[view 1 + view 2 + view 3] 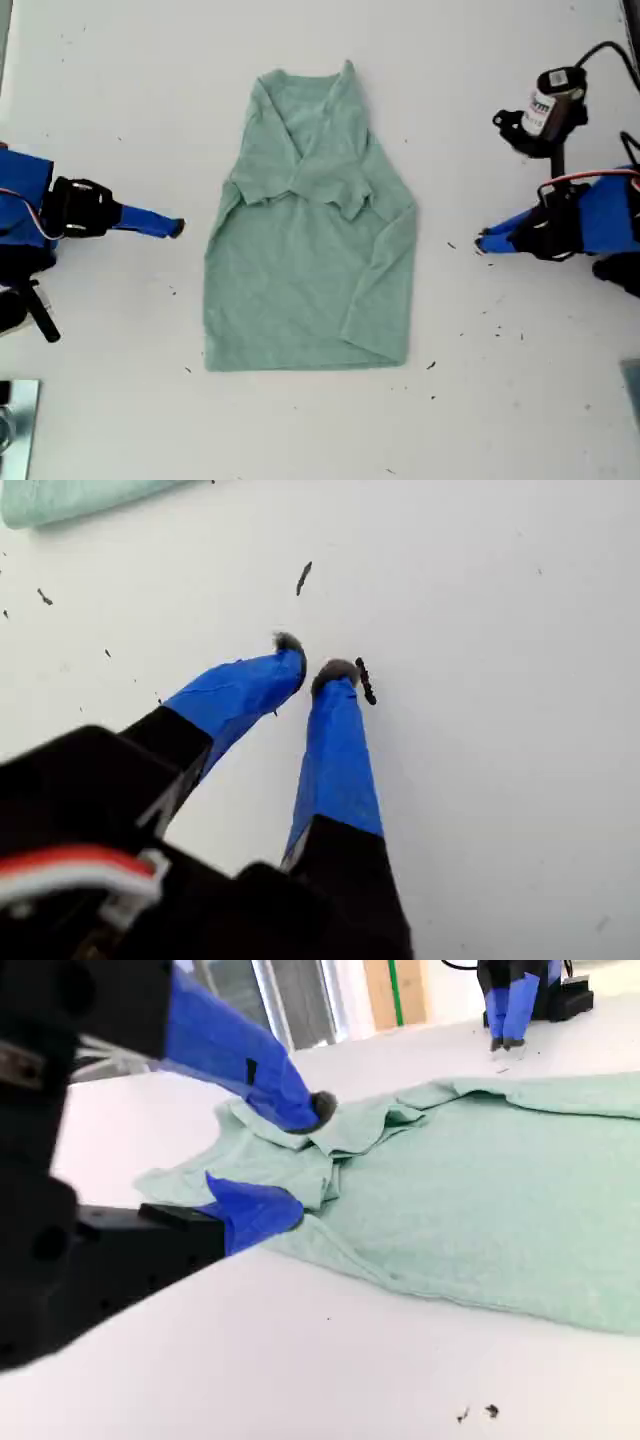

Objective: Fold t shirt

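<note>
There is one t shirt (310, 260) with two long sleeves, lying on one white table (100, 100) between two grippers: the first gripper (312, 658) and the second gripper (305, 1160), each with two blue-taped fingers, four fingers in all. A scatter of small dark specks (303, 577) lies on the table around the first gripper, at least five in the first wrist view, one of them just beside a fingertip, and two more lie together short of the second gripper.

We saw a white table (120, 90); on it lay the t shirt (300, 280), sleeves folded in; dark specks (490, 325) dotted it.
</note>
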